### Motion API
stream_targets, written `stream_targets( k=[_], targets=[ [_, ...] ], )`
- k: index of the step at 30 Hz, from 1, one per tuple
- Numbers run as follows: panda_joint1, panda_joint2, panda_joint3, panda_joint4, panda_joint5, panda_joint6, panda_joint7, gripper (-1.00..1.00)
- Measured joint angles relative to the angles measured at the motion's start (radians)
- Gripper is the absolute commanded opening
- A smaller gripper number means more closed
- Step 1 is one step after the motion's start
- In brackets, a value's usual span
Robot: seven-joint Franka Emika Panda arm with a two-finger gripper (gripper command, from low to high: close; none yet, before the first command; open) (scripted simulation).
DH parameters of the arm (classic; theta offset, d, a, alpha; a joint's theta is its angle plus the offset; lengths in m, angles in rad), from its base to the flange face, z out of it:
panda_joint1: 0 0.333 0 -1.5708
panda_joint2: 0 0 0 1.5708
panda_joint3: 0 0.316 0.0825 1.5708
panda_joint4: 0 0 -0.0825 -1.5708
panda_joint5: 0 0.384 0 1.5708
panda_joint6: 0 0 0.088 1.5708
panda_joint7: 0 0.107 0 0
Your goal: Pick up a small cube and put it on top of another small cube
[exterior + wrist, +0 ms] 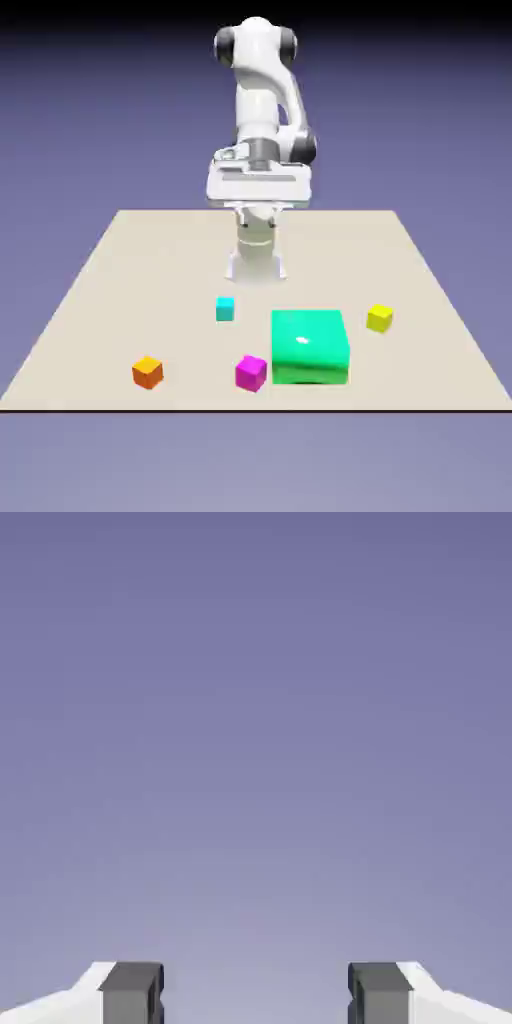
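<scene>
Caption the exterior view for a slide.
White robot arm behind a green block and orange, magenta, cyan and yellow cubes on a beige table.

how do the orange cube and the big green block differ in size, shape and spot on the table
The orange cube is far smaller than the green block. The orange cube has roughly equal sides, while the green block is wider than it is tall. The orange cube sits toward the exterior view's left; the green block lies right of the middle. Both rest on the table.
</scene>
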Motion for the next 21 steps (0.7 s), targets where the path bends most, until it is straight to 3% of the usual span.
stream_targets(
  k=[21],
  targets=[
    [0.023, 0.761, -0.507, 0.397, 0.796, -0.794, 0.248, 0.0]
  ],
)
